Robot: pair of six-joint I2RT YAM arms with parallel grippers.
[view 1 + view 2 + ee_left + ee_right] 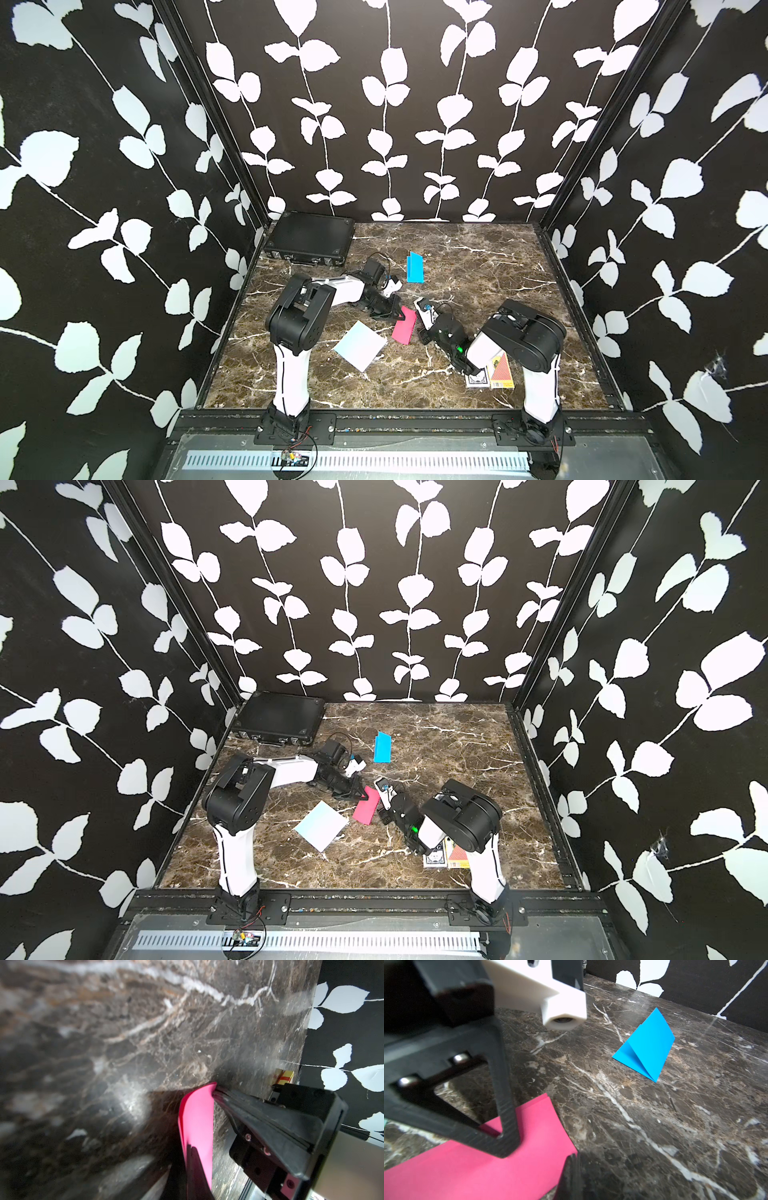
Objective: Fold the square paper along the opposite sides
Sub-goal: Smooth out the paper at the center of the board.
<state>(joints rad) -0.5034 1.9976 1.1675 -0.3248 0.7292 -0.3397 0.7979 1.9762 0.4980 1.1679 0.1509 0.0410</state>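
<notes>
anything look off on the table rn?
Blue folded paper, toward the back of the table: its top flap gapes up, so it sits tented instead of flat. Pink folded paper under the left gripper bows upward at its end, with its layers slightly offset.

I see a brown marble-patterned tabletop [478, 257]. On it: 1 black case [309, 241] in the far left corner, 1 blue folded paper [414, 268] tented behind centre, 1 pink folded paper [405, 328] mid-table with an end curling up, 1 pale square sheet [360, 345] just beside it, and 2 card boxes [503, 372] at the near right.
</notes>
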